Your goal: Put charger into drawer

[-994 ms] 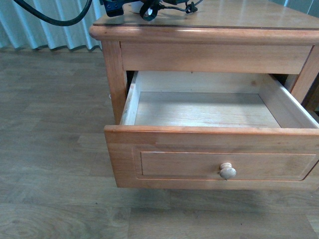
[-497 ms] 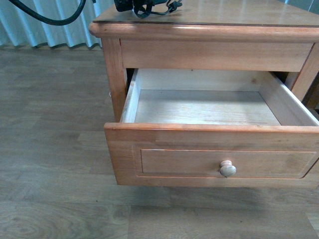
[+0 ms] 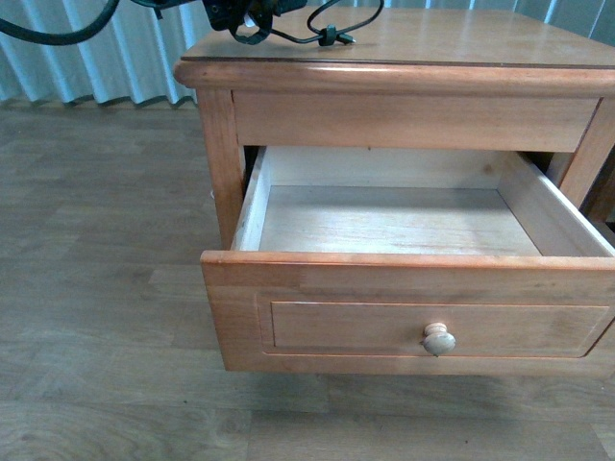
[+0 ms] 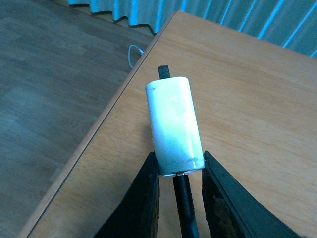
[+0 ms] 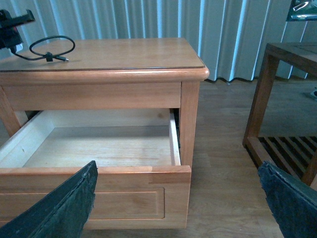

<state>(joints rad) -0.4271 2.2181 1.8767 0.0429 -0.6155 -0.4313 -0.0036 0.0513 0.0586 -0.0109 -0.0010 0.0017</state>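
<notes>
Left pincer (image 4: pixel 179 159) is closed on the charger (image 4: pixel 173 124): the two black fingers (image 4: pixel 147 198) clamp the cable end of the white block from both sides, and the rest of the block juts out past the tips. The charger sits over the near left corner of the counter (image 3: pixel 461 38), above the wood top and outside the drawer. The wrist view is too close to show whether the block touches the surface or is lifted clear. Its black cable (image 3: pixel 328 36) runs from the block in a loose tied loop that lies on the counter just beside the pincer. The drawer (image 3: pixel 404 288) is pulled well out below the counter's front edge; its pale interior is bare, and the round knob (image 3: pixel 439 337) sits at the centre of the panel front. Right pincer (image 5: pixel 177 168) has its jaws spread wide with nothing between them, in front of the drawer and apart from it. Wood-plank floor (image 3: pixel 96 240), pale blue curtain (image 5: pixel 148 20) behind, slatted wooden stand (image 5: pixel 277 74) off to the right.
</notes>
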